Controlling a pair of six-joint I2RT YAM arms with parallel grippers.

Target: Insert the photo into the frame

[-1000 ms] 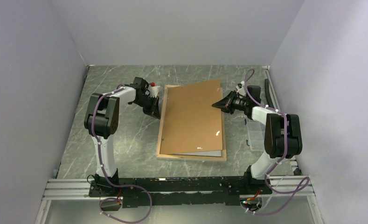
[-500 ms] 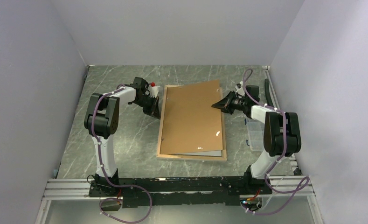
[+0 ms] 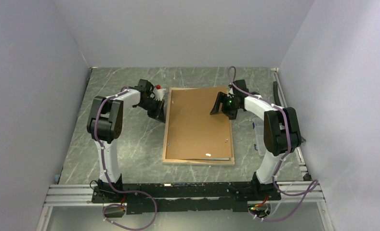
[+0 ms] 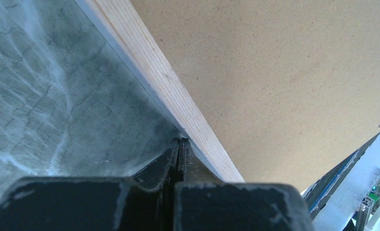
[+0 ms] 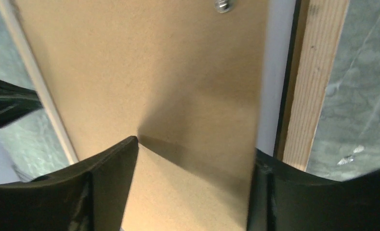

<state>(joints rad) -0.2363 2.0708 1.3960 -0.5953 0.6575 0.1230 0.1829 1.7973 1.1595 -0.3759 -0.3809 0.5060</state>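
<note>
The frame (image 3: 165, 140) lies back up on the table, its pale wood rim (image 4: 163, 82) showing. A brown backing board (image 3: 197, 125) lies askew on it. The photo is hidden; only a pale sheet edge (image 5: 277, 72) shows between the board (image 5: 168, 72) and the wood rim (image 5: 313, 82). My left gripper (image 3: 160, 114) is shut on nothing, and its tips (image 4: 179, 142) rest against the frame's left outer edge. Over the board's far right corner, my right gripper (image 3: 222, 108) stands open, its fingers (image 5: 106, 168) spread above the board.
A clear plastic box (image 3: 262, 137) stands right of the frame beside the right arm. A small white and red object (image 3: 157, 90) sits by the left wrist. Grey walls close in three sides, and a metal rail (image 3: 188, 190) runs along the near edge.
My right gripper has opened and let go of the backing board, which dropped lower but is not yet flat in the frame. The right arm swung left over the board. The left arm has not moved.
</note>
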